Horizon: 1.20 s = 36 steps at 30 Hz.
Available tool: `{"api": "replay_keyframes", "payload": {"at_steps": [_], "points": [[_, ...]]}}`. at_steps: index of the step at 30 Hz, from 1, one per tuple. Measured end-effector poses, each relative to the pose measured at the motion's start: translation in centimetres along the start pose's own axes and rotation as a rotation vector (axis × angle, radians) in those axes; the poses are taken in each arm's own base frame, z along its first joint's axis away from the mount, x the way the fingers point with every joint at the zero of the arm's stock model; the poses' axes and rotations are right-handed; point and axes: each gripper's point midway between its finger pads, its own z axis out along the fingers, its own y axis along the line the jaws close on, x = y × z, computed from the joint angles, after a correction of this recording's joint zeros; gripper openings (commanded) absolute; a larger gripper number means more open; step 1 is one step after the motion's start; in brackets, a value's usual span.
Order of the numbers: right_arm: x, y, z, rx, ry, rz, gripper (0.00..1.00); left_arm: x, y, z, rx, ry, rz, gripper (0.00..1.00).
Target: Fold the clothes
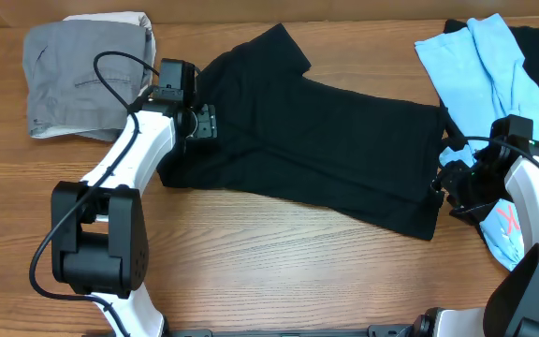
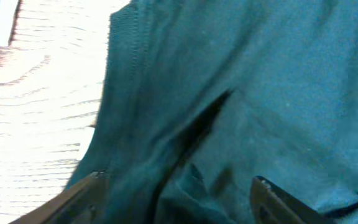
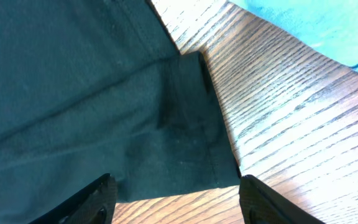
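The black shirt (image 1: 326,140) is lying flat in the middle of the table (image 1: 279,271). Its long axis is running left to right and dipping a little toward the right. The hem is facing the right arm, the shoulder end is facing the left arm, and one sleeve is pointing up toward the far edge.

The left gripper (image 1: 206,122) is hovering over the shirt's left end. In the left wrist view its fingers (image 2: 82,196) are standing spread, with creased fabric (image 2: 278,93) lying between them; whether they are touching the cloth cannot be told.

The right gripper (image 1: 440,183) is sitting at the hem's near corner. Its fingers (image 3: 263,199) are also spread wide, straddling the corner, one over the cloth (image 3: 61,93) and the other over bare wood (image 3: 303,124).

A folded gray garment (image 1: 87,75) is resting at the far left, well apart from the shirt. A light blue garment (image 1: 485,65) is lying at the far right, just beside the hem.
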Motion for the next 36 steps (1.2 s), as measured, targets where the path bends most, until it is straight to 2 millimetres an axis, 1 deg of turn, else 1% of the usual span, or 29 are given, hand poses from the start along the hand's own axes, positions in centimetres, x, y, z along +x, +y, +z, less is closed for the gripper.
{"api": "replay_keyframes", "payload": {"at_steps": [2,3,4,5,7,8,9,10,11,12,14,16,18,19,20,22,23,26,29,31,33,34,36], "points": [[0.0,0.0,-0.2,0.002,0.003,-0.008,0.68,-0.2,0.4,-0.4,-0.015,0.015,0.019,0.82],[0.1,0.1,-0.5,0.003,0.008,-0.012,0.68,-0.6,0.4,-0.8,-0.021,0.022,0.030,0.83],[-0.1,0.2,-1.0,0.002,0.004,-0.019,0.70,-1.5,0.4,-1.4,-0.022,0.012,0.041,0.87],[-0.6,0.8,-2.4,-0.003,-0.007,-0.037,0.72,-3.1,0.2,-3.2,-0.024,0.005,0.068,0.88],[-1.0,1.4,-4.7,-0.004,-0.012,-0.067,0.74,-5.3,-0.3,-6.2,-0.013,-0.008,0.105,0.88],[-1.5,2.0,-6.4,-0.013,-0.033,-0.093,0.76,-7.0,-0.8,-8.0,0.004,-0.043,0.120,0.88],[-2.1,2.6,-8.1,-0.025,-0.065,-0.118,0.77,-8.9,-1.6,-10.3,0.031,-0.095,0.138,0.88],[-2.5,3.2,-9.6,-0.035,-0.093,-0.141,0.77,-10.4,-2.2,-12.1,0.052,-0.143,0.153,0.90],[-2.9,3.7,-11.1,-0.044,-0.123,-0.162,0.78,-12.5,-3.2,-14.8,0.081,-0.220,0.175,0.92],[-3.2,4.1,-12.4,-0.053,-0.150,-0.181,0.78,-14.0,-4.1,-17.0,0.104,-0.282,0.197,0.94],[-3.5,4.7,-14.4,-0.066,-0.194,-0.212,0.78,-16.1,-5.9,-20.9,0.145,-0.394,0.245,0.97],[-3.7,5.0,-15.5,-0.072,-0.220,-0.236,0.79,-17.0,-7.8,-23.7,0.181,-0.471,0.296,1.00],[-3.5,4.9,-15.6,-0.069,-0.216,-0.250,0.79,-17.8,-9.7,-24.9,0.208,-0.519,0.340,1.00],[-3.3,4.8,-15.5,-0.065,-0.206,-0.253,0.79,-18.5,-10.6,-25.1,0.220,-0.545,0.359,1.00],[-3.2,4.7,-15.5,-0.063,-0.202,-0.255,0.79,-19.0,-11.4,-24.7,0.228,-0.560,0.373,1.00],[-3.0,4.7,-15.4,-0.061,-0.193,-0.259,0.79,-20.2,-13.0,-22.6,0.240,-0.571,0.394,1.00],[-2.8,4.6,-15.4,-0.058,-0.186,-0.261,0.79,-20.6,-13.9,-19.9,0.241,-0.553,0.407,1.00],[-2.6,4.5,-15.3,-0.054,-0.175,-0.266,0.80,-21.5,-15.3,-12.8,0.239,-0.519,0.425,1.00],[-2.4,4.5,-15.2,-0.048,-0.168,-0.271,0.81,-20.4,-15.8,-4.2,0.226,-0.430,0.435,1.00],[-2.3,4.5,-15.2,-0.046,-0.166,-0.275,0.82,-19.2,-15.8,0.5,0.215,-0.378,0.439,1.00],[-2.3,4.5,-15.2,-0.042,-0.165,-0.279,0.83,-18.3,-15.6,3.8,0.200,-0.347,0.439,1.00],[-2.3,4.5,-15.2,-0.043,-0.166,-0.278,0.83,-17.9,-15.5,5.0,0.194,-0.335,0.439,1.00],[-2.3,4.6,-15.2,-0.043,-0.166,-0.281,0.83,-17.3,-15.4,6.4,0.190,-0.315,0.440,1.00]]}}
